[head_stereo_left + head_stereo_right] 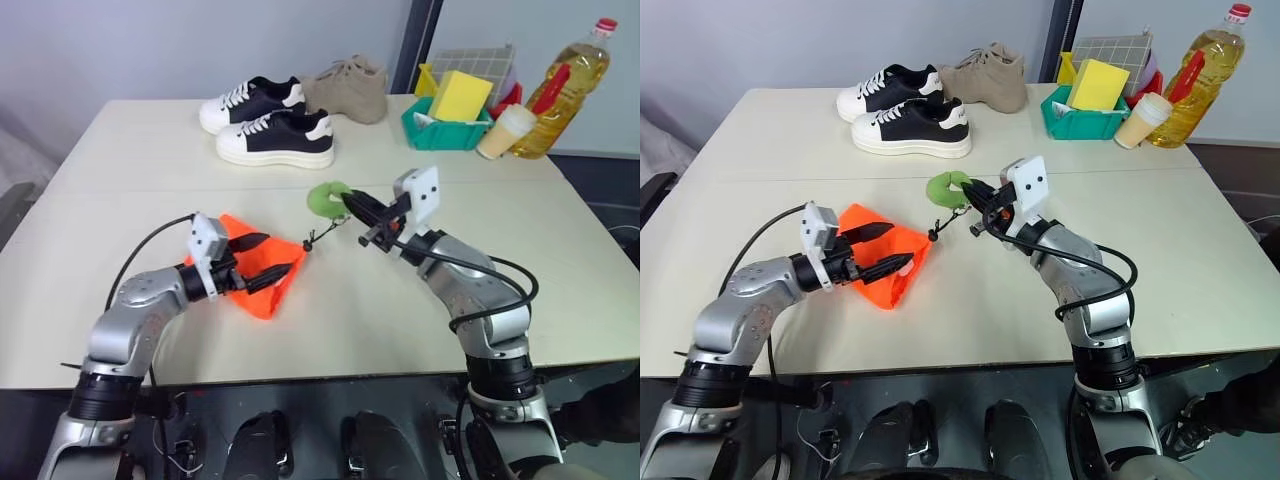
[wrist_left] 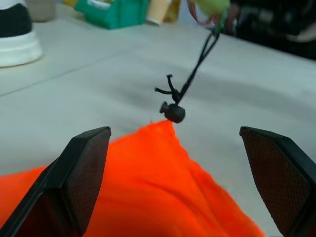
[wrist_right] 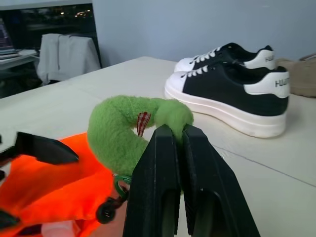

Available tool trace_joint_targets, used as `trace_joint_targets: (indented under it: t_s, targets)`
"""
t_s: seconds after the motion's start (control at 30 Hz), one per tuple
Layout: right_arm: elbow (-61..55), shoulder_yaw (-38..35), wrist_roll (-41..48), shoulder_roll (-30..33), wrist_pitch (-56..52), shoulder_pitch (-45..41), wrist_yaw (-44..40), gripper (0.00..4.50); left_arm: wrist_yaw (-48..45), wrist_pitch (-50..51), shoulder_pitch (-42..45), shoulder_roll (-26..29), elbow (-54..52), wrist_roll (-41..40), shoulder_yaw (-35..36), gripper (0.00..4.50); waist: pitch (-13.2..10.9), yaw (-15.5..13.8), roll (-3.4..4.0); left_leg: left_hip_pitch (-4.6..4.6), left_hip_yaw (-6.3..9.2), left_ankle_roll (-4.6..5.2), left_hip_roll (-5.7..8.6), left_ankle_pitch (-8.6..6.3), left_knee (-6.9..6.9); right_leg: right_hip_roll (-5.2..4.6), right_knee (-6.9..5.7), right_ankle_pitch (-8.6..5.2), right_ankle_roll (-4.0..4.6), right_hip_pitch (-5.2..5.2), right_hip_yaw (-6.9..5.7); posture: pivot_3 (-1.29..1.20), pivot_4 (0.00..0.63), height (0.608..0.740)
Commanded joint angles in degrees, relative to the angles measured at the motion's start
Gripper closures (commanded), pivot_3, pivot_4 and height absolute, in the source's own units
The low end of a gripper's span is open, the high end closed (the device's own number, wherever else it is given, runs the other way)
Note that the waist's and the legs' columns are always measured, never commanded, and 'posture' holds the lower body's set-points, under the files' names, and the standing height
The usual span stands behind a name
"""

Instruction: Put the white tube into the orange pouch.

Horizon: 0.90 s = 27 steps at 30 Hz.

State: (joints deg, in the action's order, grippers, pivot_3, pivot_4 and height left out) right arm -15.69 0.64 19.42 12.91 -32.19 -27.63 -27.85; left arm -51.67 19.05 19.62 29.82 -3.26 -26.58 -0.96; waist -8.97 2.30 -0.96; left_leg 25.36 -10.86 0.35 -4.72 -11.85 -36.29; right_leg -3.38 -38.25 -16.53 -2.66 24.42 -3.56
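Note:
The orange pouch (image 1: 262,272) lies crumpled on the table at front left. My left gripper (image 1: 286,252) is open, level, with one finger on each side of the pouch's upper part; its pads (image 2: 84,168) flank the orange fabric. From the pouch a thin dark cord (image 1: 320,236) with a round stopper (image 2: 174,112) runs up to a green plush ring (image 1: 325,197). My right gripper (image 3: 177,132) is shut on that ring, holding it above the table so the cord is taut. The white tube is hidden.
At the back stand a pair of black-and-white sneakers (image 1: 275,135) and a beige shoe (image 1: 348,88). At back right are a green basket (image 1: 445,130) with a yellow sponge (image 1: 460,95), a beige cup (image 1: 505,130) and an oil bottle (image 1: 570,80).

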Motion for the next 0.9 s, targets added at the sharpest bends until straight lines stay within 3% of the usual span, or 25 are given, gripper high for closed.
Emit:
trace_joint_targets:
  t_s: [0.03, 0.5, 0.9]
  targets:
    - [-2.37, 0.08, 0.94, 0.15, 0.17, -2.07, 0.34, 4.50, -2.50, -5.38, 3.89, -1.02, 3.58, 3.53, -2.30, 0.04, 0.00, 0.00, 0.00, 0.00, 0.00, 0.01, 0.01, 0.00, -0.02, -0.01, -0.01, 0.00, 0.00, -0.01, 0.00, 0.00, 0.150, 0.740]
    - [-1.58, 1.70, -0.34, -0.54, 1.30, -1.89, 2.15, 4.50, -15.92, -16.50, 20.38, -5.53, 31.23, 7.80, -4.46, 0.04, 0.00, 0.12, -0.01, 0.02, 0.01, 0.06, -0.02, 0.04, -0.06, 0.17, -0.03, 0.00, -0.01, 0.00, -0.03, 0.00, 0.150, 0.740]
    - [-2.49, 2.52, -0.47, -0.66, 1.46, -1.02, 3.40, 4.50, -18.92, -22.73, 21.21, -6.48, 34.81, 12.16, -5.19, 0.04, 0.00, 0.11, -0.01, 0.04, 0.02, 0.07, -0.02, 0.04, -0.13, 0.17, -0.07, 0.00, -0.02, 0.00, -0.06, 0.00, 0.150, 0.740]
